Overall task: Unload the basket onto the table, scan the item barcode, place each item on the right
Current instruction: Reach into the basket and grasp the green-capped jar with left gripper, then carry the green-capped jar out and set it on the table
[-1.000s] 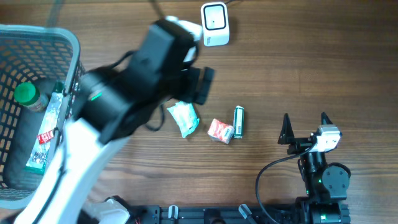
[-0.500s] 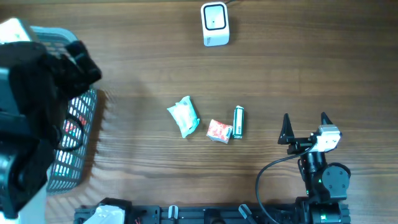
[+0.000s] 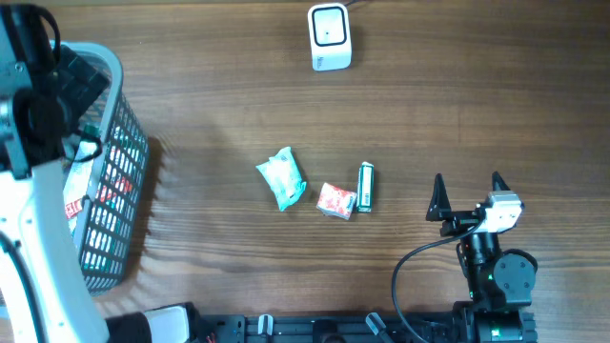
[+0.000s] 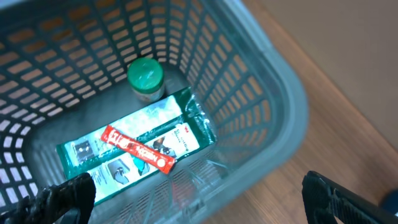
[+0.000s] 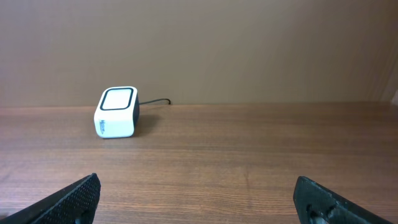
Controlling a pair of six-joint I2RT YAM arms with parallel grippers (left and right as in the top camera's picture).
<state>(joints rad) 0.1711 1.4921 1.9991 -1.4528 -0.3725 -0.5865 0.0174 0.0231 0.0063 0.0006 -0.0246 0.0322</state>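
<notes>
My left gripper (image 4: 202, 202) hangs open over the grey mesh basket (image 4: 273, 93), with nothing between its fingers. Inside the basket lie a green-lidded bottle (image 4: 145, 76), a flat green packet (image 4: 124, 155) and a red stick pack (image 4: 138, 148) across it. The white barcode scanner (image 3: 330, 36) stands at the far edge of the table, also in the right wrist view as the scanner (image 5: 117, 112). My right gripper (image 3: 467, 195) rests open near the front right, well above bare wood. On the table's middle lie a teal packet (image 3: 281, 178), a red packet (image 3: 336, 200) and a small green-white item (image 3: 365, 186).
The basket (image 3: 119, 181) fills the left edge of the table, with my left arm (image 3: 29, 105) over it. The scanner's cable (image 5: 155, 101) trails off behind it. Brown wood lies between the three loose items and the scanner.
My left arm has swung from the table's middle to the left and now hangs over the basket. The right arm and the three loose items have not moved.
</notes>
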